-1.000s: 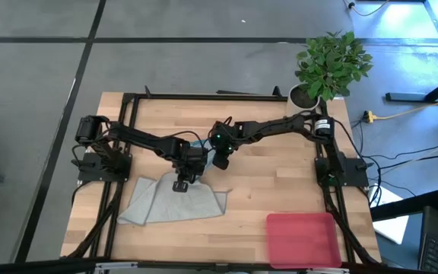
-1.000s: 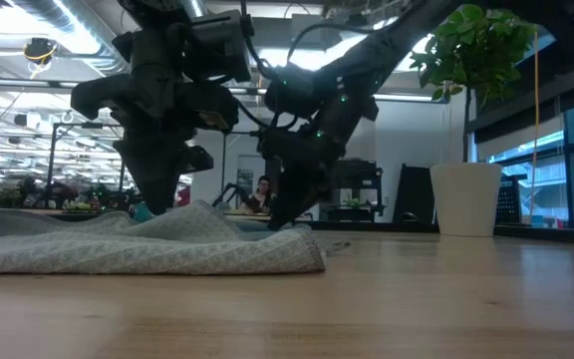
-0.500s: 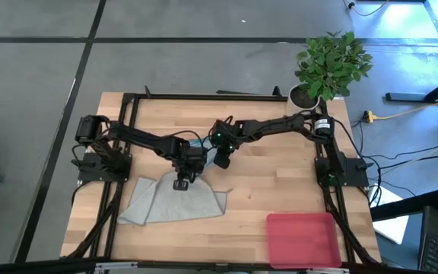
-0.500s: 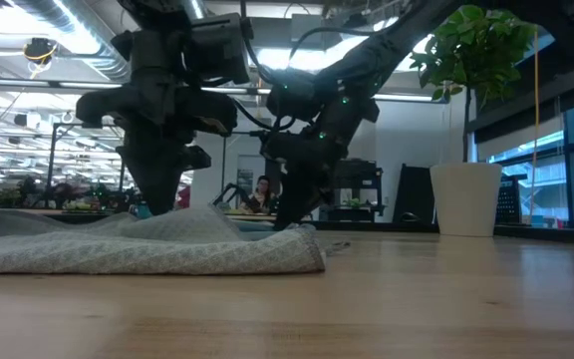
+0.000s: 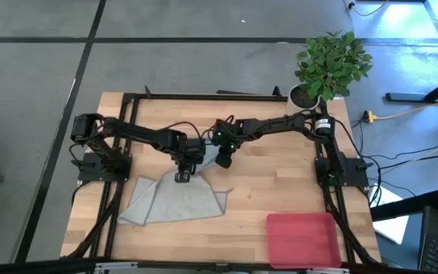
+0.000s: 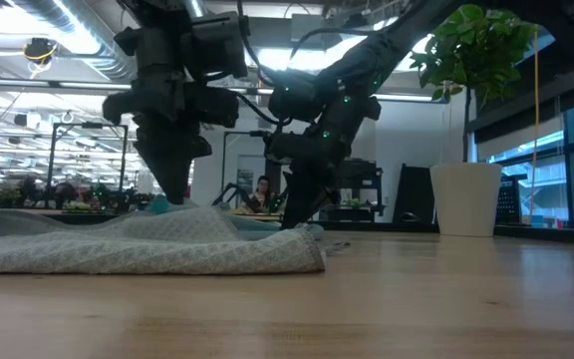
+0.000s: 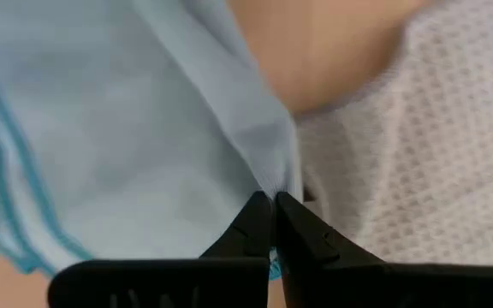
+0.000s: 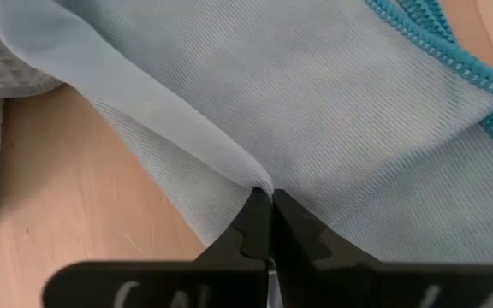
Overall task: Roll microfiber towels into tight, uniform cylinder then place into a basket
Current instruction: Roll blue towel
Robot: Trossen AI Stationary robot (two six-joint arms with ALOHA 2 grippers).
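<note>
The light teal-blue towel (image 8: 332,111) lies bunched on the table between my two grippers, mostly hidden under them in the high view (image 5: 206,154). The larger pale grey-green towel (image 5: 177,202) lies spread on the table nearer the front, with its far edge beside the blue towel (image 7: 418,154). My left gripper (image 5: 182,176) is shut on the blue towel at the grey towel's far edge. My right gripper (image 5: 223,160) is shut on the blue towel, a little toward the table's right. The pink basket (image 5: 303,240) sits at the front right. My left gripper pinches a raised fold of the blue towel (image 7: 268,175) between its two fingers, close to the grey towel's edge. The fingers point down from above. The cloth rises slack to the fingertips, and the rest lies on the table. My right gripper pinches a ridge of the blue towel (image 8: 255,175) between its two fingers, away from the teal hem (image 8: 452,60). The fingers come slanting down from above. The fold runs off from the fingertips, and the rest of the cloth lies on the table.
A potted plant (image 5: 329,65) stands at the table's far right corner. Black frame rails run along the table's left, right and far sides (image 5: 204,97). Bare wood shows between the grey towel and the basket (image 5: 249,194).
My left gripper has gone a little toward the table's far edge, off the grey towel, whose raised bump has sunk flatter. My right gripper has barely moved. Both stay shut.
</note>
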